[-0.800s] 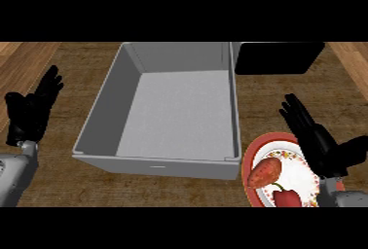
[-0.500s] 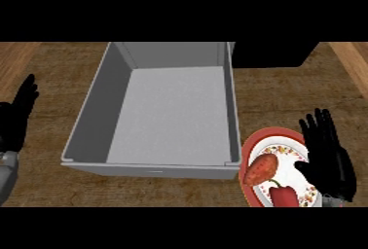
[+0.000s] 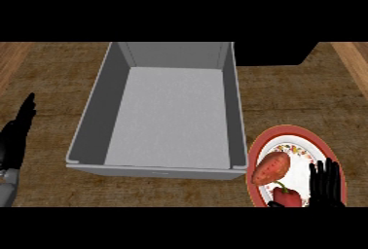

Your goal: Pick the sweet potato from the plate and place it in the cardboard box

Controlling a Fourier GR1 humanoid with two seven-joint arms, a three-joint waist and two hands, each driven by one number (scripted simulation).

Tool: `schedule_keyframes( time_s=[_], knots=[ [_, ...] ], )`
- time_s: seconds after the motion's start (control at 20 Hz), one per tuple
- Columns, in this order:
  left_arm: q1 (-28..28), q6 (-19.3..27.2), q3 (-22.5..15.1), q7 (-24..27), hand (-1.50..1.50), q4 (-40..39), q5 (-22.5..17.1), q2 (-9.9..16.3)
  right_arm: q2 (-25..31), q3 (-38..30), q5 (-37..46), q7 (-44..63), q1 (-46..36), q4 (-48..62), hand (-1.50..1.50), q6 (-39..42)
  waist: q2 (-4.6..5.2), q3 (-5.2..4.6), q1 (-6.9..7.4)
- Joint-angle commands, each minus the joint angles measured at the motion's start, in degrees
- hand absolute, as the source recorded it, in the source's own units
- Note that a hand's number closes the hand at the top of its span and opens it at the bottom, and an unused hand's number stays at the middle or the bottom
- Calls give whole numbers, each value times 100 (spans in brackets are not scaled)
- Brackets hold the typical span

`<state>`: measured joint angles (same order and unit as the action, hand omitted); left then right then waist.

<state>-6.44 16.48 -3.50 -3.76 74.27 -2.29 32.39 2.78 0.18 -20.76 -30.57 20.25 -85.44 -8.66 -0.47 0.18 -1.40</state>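
An orange-red sweet potato lies on a red-rimmed patterned plate at the lower right. A red pepper sits just below it on the same plate. My right hand shows at the bottom right, over the plate's right side, fingers straight and pointing up, right of the sweet potato and not holding it. The grey open box fills the middle of the view, with nothing inside. At the left edge my left hand rests open, fingers up.
A black block stands behind the box at the upper right. The box's right wall lies close to the plate's left rim. Wooden counter surface surrounds them.
My right hand has sunk toward the lower edge and now shows only its fingers over the plate. The left hand has slid further to the left edge. The box appears slightly larger and the plate slightly higher.
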Motion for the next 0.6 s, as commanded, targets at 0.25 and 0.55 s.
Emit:
schedule_keyframes(
  time_s=[0.25, 0.55],
  knots=[
    [262, -104, -51, 217, 0, 100, 128, -119, 413, -286, 499, -1755, 230, 1172, -150, 259, 47, -17, 183],
    [41, -128, -5, -25, 0, 121, 141, -65, 1548, 137, 1336, -717, 427, 797, -150, 318, 54, -23, 206]
  ],
)
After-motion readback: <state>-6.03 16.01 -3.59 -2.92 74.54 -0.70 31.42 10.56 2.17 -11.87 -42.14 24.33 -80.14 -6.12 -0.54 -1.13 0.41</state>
